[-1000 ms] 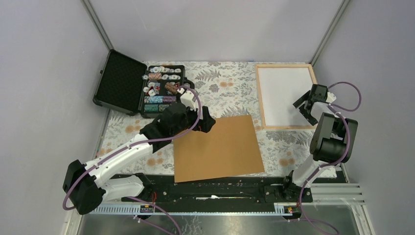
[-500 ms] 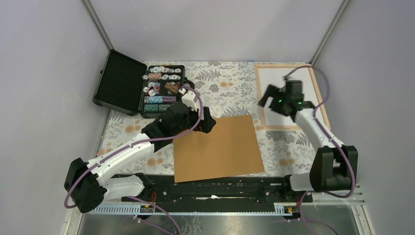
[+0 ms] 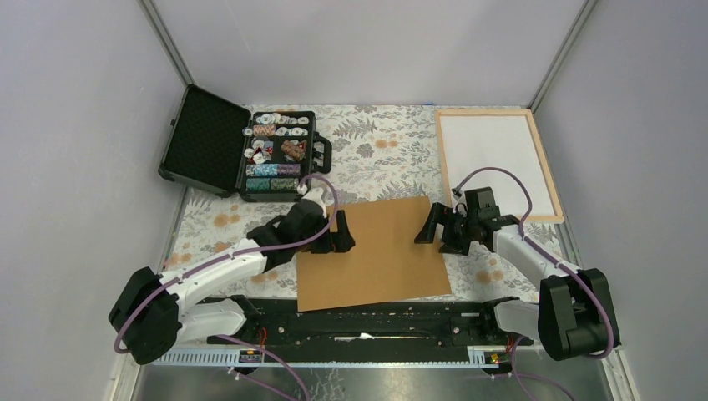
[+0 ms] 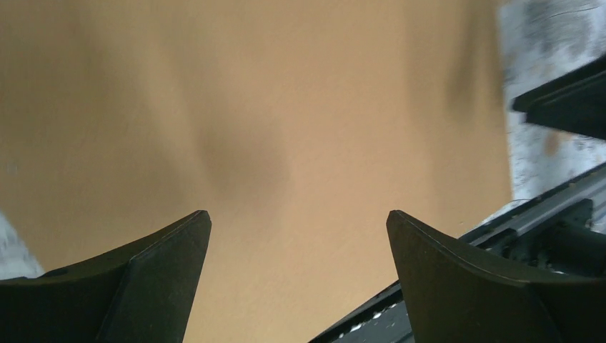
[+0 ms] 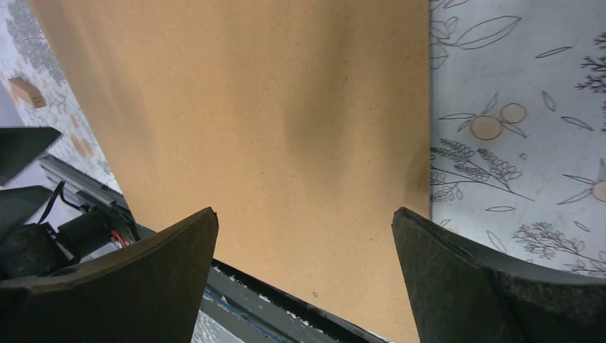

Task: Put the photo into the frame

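The light-wood frame (image 3: 443,163) lies flat at the back right. A flat white sheet (image 3: 501,163) fills it and looks like the photo with its white back up. A brown backing board (image 3: 380,259) lies mid-table. My left gripper (image 3: 341,234) hangs open over the board's left part, nothing between its fingers; the left wrist view shows the board (image 4: 286,107) beyond my left gripper (image 4: 296,221). My right gripper (image 3: 427,230) is open over the board's right edge. In the right wrist view the board (image 5: 271,107) lies past my right gripper (image 5: 304,218).
An open black case of poker chips (image 3: 275,154) sits at the back left, lid (image 3: 200,138) leaning outward. A floral cloth (image 3: 384,150) covers the table. A black rail (image 3: 376,322) runs along the near edge, just under the board. Grey walls close in both sides.
My right arm swung from above the frame down and left to the board's right edge. My left gripper drew back toward the near side along the board's left part.
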Available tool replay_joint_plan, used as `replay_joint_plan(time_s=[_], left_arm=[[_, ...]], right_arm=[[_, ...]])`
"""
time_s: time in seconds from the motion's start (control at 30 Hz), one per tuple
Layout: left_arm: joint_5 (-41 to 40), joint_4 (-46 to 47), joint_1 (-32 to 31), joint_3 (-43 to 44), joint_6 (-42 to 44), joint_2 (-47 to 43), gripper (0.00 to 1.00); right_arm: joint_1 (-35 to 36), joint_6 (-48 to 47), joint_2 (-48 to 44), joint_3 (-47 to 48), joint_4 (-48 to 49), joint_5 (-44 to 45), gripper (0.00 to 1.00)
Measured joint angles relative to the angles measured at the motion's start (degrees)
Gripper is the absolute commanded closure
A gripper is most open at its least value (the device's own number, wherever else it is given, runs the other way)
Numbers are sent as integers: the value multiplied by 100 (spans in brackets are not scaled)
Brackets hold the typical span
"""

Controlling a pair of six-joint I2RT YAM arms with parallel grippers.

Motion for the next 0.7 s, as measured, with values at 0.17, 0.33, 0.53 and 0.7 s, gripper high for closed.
replay_joint_plan(time_s=[0.17,0.33,0.53,0.7], left_arm=[[-411,-595,-2,-391,-691,-55,1],[-1449,-1213,33,-260,-949,13,1],[-2184,-1410,538,-323,-1084,-240,1],[-2194,-1010,1292,-774,-1161,-660,1]], right_arm=[[0,94,0,39,-146,511,0],[-2,334,87,74,-151,1167,0],[-4,254,584,352,-120,1631,0],[-4,101,807,463,26,1633,0]])
